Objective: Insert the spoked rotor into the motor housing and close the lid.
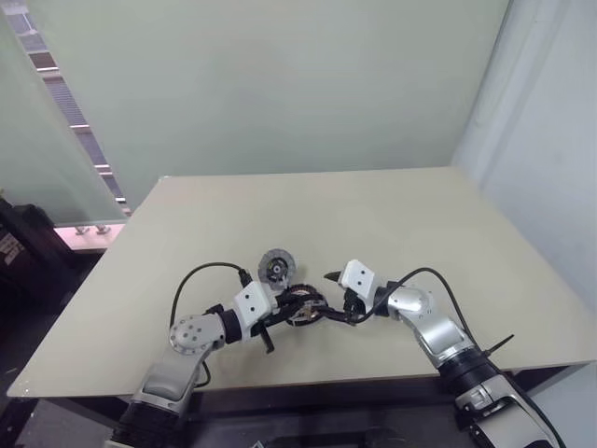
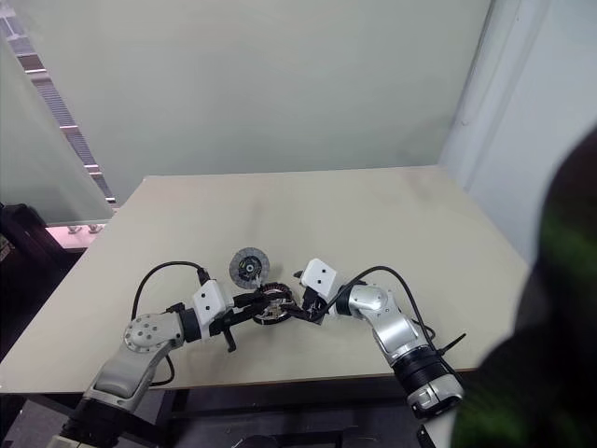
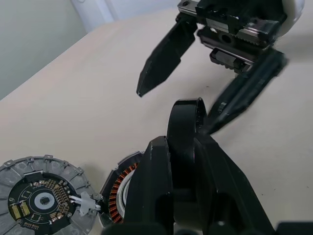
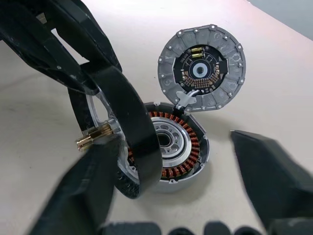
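At the lower middle of the head views, on the beige table (image 1: 392,215), we find both grippers meeting over the motor housing (image 4: 178,147). It lies flat, copper windings and pale centre facing up, and touching its far edge lies the grey lid (image 4: 202,67), open side up with a dark circuit board showing. Our left gripper (image 3: 183,147) is pinched narrowly on the spoked rotor (image 4: 124,132), gripping its black rim. The rotor stands on edge, tilted over the near side of the housing, its brass shaft sticking out sideways. Our right gripper (image 3: 183,103) faces it from the other side, its two black fingers (image 3: 164,56) spread wide on either side of the rotor, holding nothing.
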